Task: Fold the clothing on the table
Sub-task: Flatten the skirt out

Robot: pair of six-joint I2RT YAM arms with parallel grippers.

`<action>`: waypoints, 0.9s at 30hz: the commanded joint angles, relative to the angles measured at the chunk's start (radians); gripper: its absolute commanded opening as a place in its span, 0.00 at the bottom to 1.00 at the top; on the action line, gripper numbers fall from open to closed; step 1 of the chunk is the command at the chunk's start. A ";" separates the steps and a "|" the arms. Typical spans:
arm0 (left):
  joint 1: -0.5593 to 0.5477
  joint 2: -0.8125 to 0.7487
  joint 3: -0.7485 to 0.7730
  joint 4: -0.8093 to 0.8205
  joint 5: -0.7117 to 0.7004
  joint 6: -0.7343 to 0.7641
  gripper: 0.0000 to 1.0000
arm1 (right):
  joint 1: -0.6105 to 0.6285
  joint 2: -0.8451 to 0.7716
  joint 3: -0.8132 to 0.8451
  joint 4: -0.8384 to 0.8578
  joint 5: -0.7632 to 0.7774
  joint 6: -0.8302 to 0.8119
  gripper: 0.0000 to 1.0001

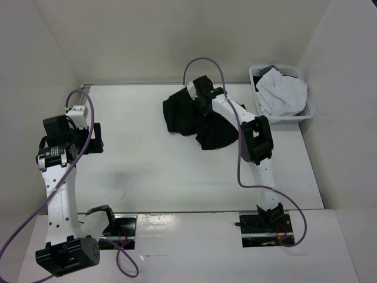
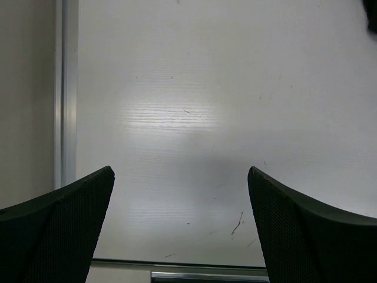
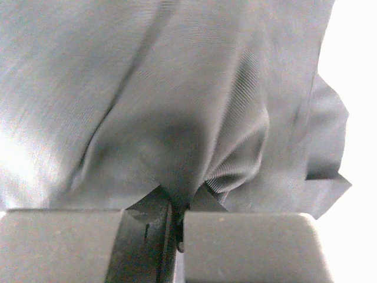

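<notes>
Currently black skirt [image 1: 182,116] sits crumpled at upper centre of white worktop [image 1: 177,171], fabric thin and creased. One fold is pinched in right tool [image 3: 175,203]; left tool [image 2: 179,174] wide apart at frame left.

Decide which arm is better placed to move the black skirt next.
Right. The right end effector is shut on the skirt; the left end effector hangs open over the table, well away.

The black skirt [image 1: 179,118] lies crumpled in a heap on the white table's [image 1: 165,177] far side.
</notes>
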 commanded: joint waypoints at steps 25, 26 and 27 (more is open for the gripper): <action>-0.008 -0.019 -0.009 0.026 0.072 0.010 1.00 | 0.173 -0.505 -0.355 -0.103 -0.252 -0.040 0.92; -0.008 -0.009 -0.009 0.026 0.073 0.010 1.00 | 0.125 -0.517 -0.355 -0.084 -0.252 0.001 0.92; -0.022 -0.009 -0.009 0.026 0.073 0.019 1.00 | 0.074 -0.529 -0.364 -0.048 -0.267 0.024 0.92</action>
